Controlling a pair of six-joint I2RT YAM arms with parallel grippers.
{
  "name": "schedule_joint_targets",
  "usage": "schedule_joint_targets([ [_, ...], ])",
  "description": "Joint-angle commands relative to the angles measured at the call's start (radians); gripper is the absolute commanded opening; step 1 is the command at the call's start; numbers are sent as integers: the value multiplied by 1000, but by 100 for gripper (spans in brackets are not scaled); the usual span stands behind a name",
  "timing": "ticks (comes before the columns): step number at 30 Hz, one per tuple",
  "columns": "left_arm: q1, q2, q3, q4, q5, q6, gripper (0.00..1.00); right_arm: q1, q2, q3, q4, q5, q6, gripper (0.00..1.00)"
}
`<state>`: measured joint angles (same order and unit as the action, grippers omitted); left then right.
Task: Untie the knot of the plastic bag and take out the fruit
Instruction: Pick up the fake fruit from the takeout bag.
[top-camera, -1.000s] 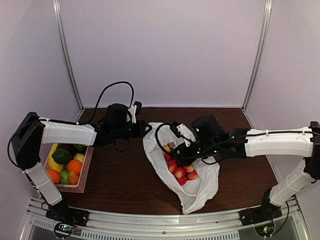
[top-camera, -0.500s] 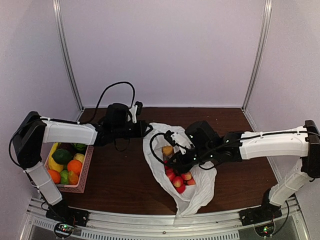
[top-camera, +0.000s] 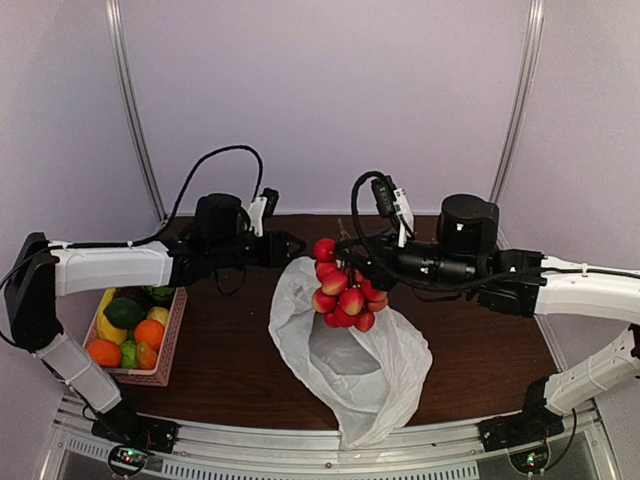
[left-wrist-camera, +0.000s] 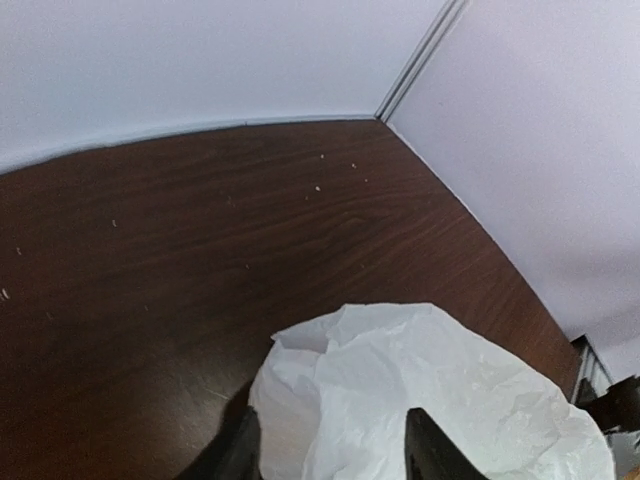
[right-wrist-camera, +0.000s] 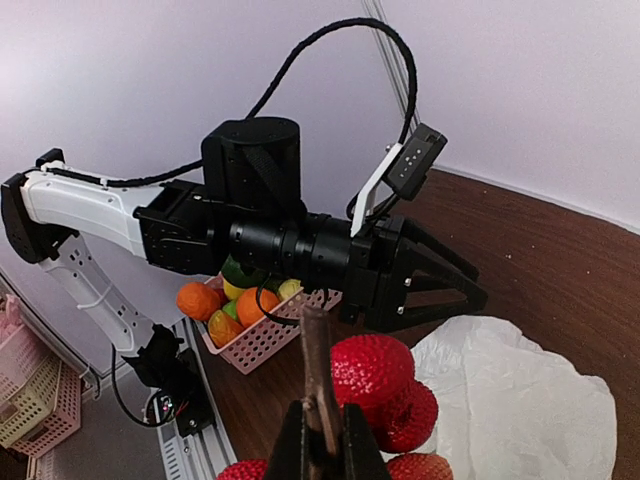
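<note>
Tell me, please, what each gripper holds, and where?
Right gripper: red fruit bunch, by its brown stem. Left gripper: nothing.

The stem (right-wrist-camera: 316, 360) between the black fingers of my right gripper (right-wrist-camera: 322, 415) is showing dull brown. The bumpy fruit bunch (top-camera: 340, 290) on it is glowing deep red with yellow-orange patches. The plastic bag (top-camera: 352, 372) is looking plain white and faintly see-through against the table (top-camera: 230, 350), which is showing dark reddish-brown wood grain flecked with pale specks. My left gripper (top-camera: 292, 248) is showing black too, and both my arms are wearing white shells with black joints and black cables. The basket (top-camera: 172, 345) is showing a pink lattice. Inside it, oranges (top-camera: 150, 332) are shining orange, a banana (top-camera: 103, 322) yellow, and green fruit (top-camera: 123, 312) dark and light green. The walls are reading pale lilac-white.
</note>
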<state>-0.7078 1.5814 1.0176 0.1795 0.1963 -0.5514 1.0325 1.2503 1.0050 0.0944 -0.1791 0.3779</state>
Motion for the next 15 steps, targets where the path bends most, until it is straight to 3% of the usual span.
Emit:
schedule_joint_targets([
  [1, 5, -124, 19, -102, -97, 91, 68, 3, -48, -6, 109, 46, 19, 0],
  [4, 3, -215, 9, -165, -169, 117, 88, 3, -51, 10, 56, 47, -3, 0],
  [7, -8, -300, 9, -208, -142, 153, 89, 3, -49, 1, 29, 36, -8, 0],
  [11, -43, -359, 40, -219, 42, 172, 88, 3, -37, -5, 9, -16, -7, 0],
  [15, -95, -369, 50, -130, 232, 117, 88, 3, -21, 5, -5, -73, -4, 0],
])
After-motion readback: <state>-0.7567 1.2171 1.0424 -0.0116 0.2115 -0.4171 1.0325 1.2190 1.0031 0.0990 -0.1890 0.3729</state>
